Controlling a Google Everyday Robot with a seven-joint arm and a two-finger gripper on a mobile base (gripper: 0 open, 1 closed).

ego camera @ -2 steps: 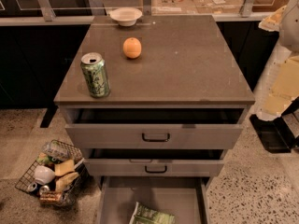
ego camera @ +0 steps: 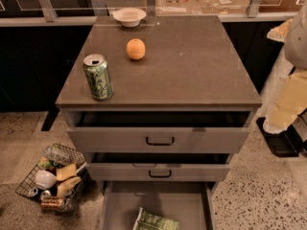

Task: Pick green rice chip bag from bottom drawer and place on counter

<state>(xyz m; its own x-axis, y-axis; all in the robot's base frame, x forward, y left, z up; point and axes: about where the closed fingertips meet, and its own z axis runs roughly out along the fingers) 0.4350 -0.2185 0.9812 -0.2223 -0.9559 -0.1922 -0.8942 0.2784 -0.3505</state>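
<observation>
The green rice chip bag [ego camera: 156,221] lies untouched in the open bottom drawer [ego camera: 119,200]; picking and placing on the counter [ego camera: 192,66] remain; the gripper is in view at right, open and empty

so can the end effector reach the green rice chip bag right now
Probably yes: the bottom drawer is pulled out and the green rice chip bag lies uncovered at its front. The end effector sits right of the cabinet, well above it.

Crinkly green rice chip bag [ego camera: 156,221] flat in open bottom drawer [ego camera: 144,195] — counter [ego camera: 192,66] above, grey-brown, glossy
</observation>
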